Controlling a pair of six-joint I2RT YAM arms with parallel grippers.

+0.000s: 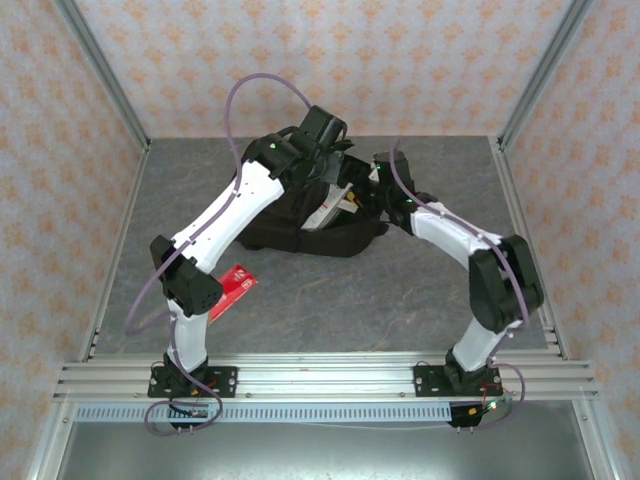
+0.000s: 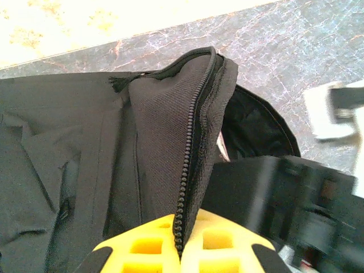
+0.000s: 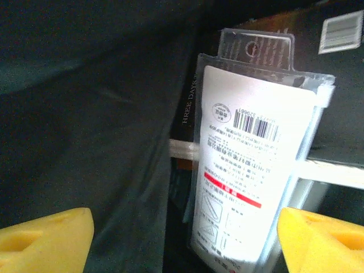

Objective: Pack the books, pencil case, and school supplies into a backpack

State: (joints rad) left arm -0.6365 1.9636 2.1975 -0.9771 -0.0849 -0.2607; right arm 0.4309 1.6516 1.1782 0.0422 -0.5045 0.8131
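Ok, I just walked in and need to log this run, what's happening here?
Both arms are at the black backpack at the table's far middle. The left gripper pinches the zip edge, holding the opening up. The right gripper is open at the mouth, its fingers either side of a white-and-red card in front of a black book inside. A red packet lies out on the table beside the left arm.
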